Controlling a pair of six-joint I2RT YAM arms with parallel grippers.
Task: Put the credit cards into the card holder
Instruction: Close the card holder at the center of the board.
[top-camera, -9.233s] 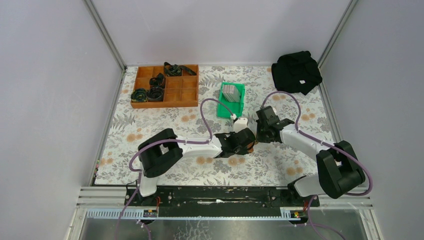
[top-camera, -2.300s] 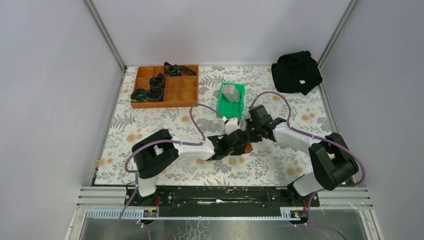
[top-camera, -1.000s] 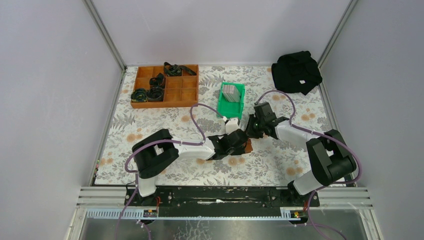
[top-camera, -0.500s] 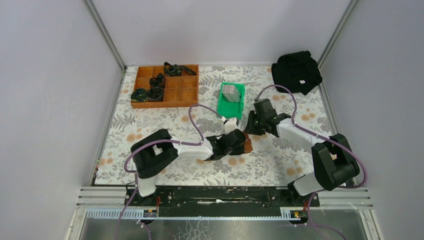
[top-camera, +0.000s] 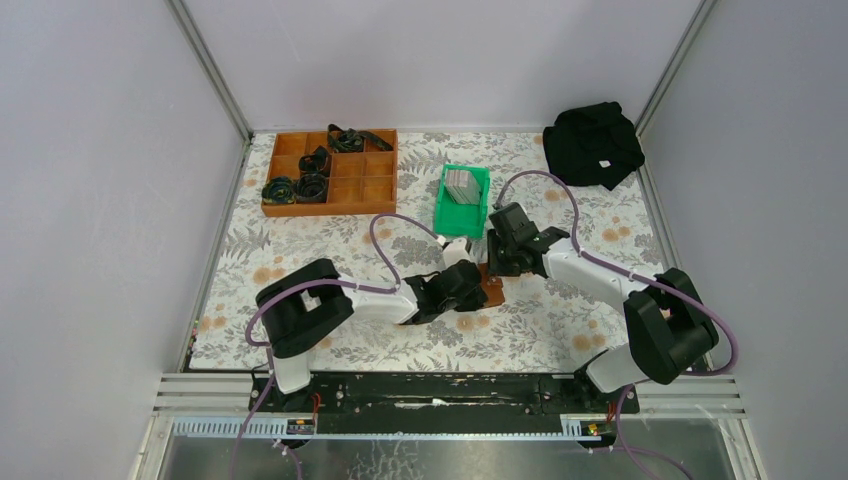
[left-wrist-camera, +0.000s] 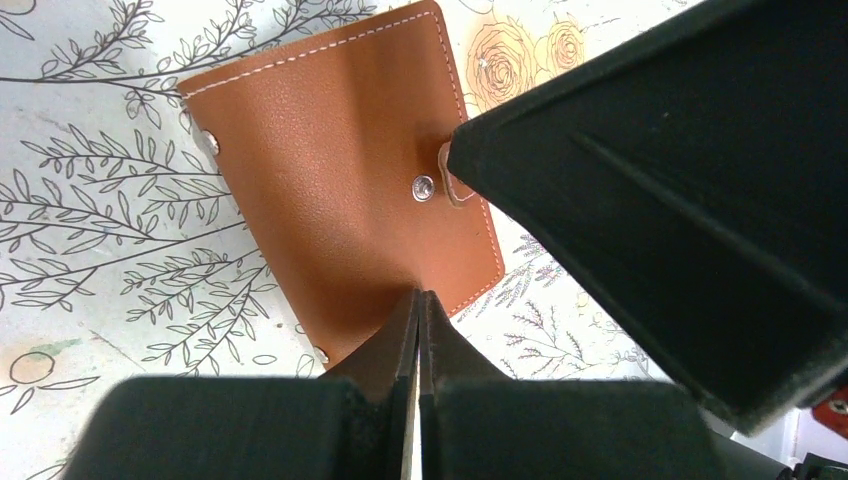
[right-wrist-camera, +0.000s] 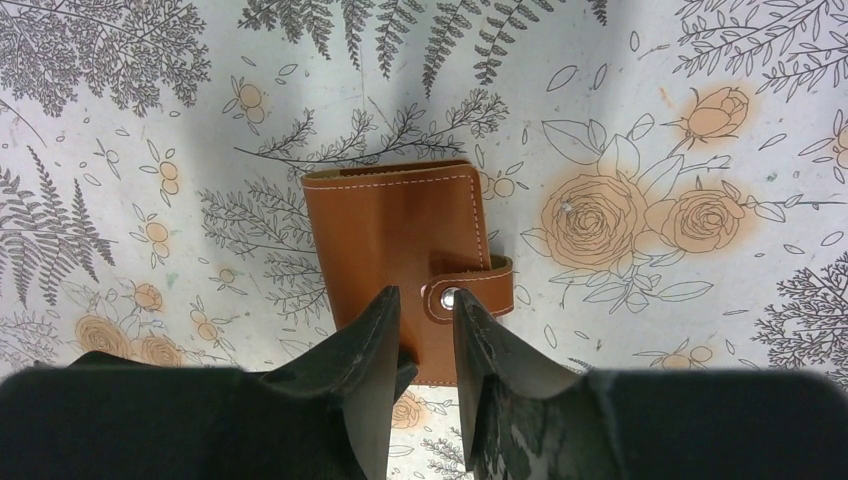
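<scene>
From above, the wallet (top-camera: 493, 292) is mostly hidden under the left gripper (top-camera: 477, 284) and the right gripper (top-camera: 492, 270); only a brown sliver shows. In the left wrist view its near corner vanishes behind the closed fingers (left-wrist-camera: 300, 420). Whether they pinch it cannot be told. The right gripper's blurred bulk covers the end of the tab (left-wrist-camera: 452, 186). Beyond the wallet, the cards (top-camera: 460, 185) in the green bin (top-camera: 450, 219) are too small to count.

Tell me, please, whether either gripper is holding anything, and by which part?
The left gripper is shut, tips on the card holder's near edge; whether it pinches or just presses cannot be told. The right gripper, open at the snap tab, holds nothing.
</scene>
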